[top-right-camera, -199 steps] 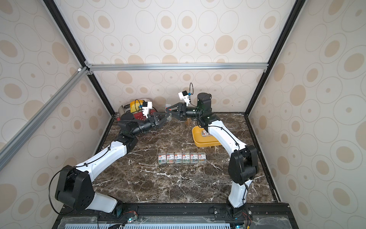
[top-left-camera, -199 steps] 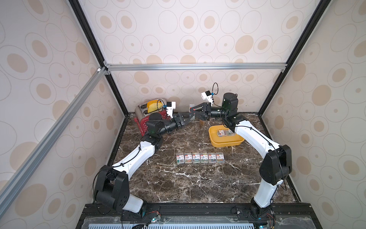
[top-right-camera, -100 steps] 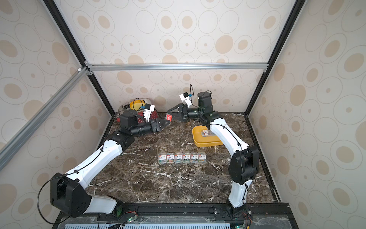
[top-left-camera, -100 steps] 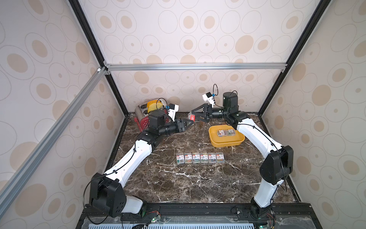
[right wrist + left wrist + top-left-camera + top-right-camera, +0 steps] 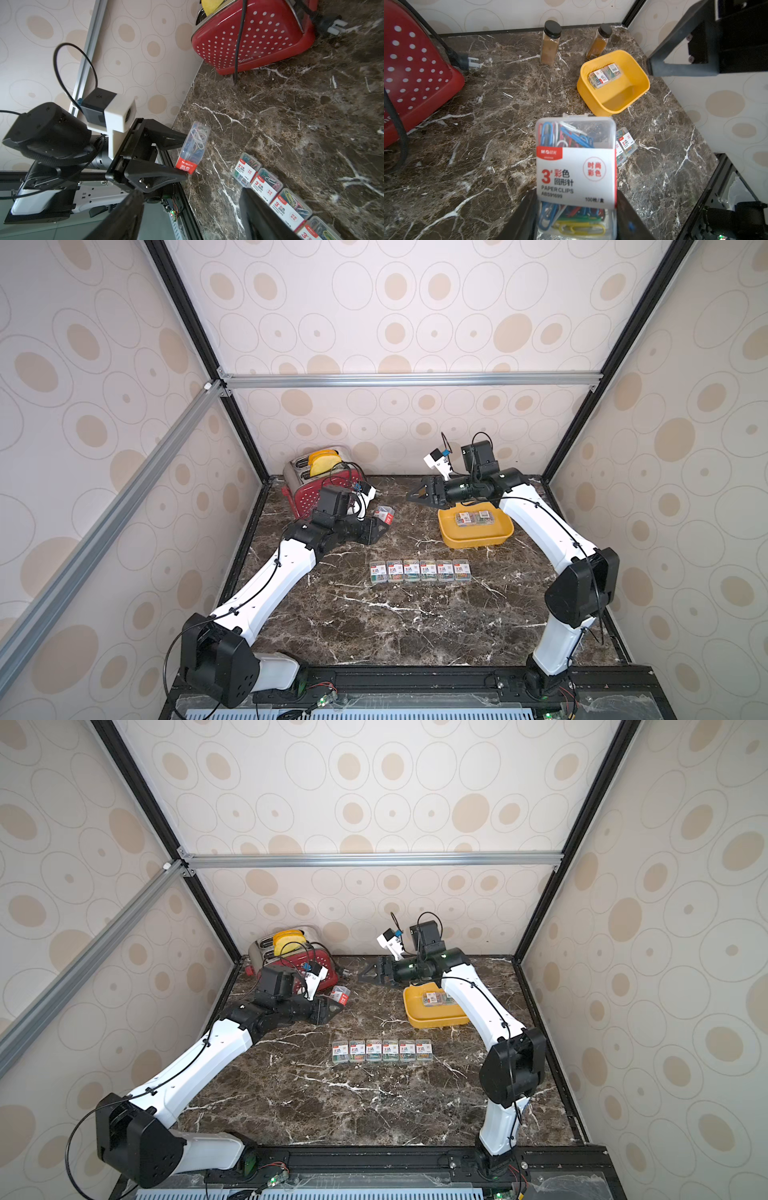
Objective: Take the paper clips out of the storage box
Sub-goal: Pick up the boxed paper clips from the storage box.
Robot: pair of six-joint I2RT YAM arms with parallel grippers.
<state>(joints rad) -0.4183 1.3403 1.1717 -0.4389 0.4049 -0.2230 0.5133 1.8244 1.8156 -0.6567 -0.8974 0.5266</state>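
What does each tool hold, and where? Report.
Left tool grips a paper clip case by its side edges; right tool holds nothing.

1. The left gripper (image 5: 337,1003) holds one clip case (image 5: 340,993) near the red toaster (image 5: 327,969).
2. The right gripper (image 5: 365,975) hangs open beside the yellow tray (image 5: 432,1020).
3. Six clip cases (image 5: 382,1051) lie in a row.
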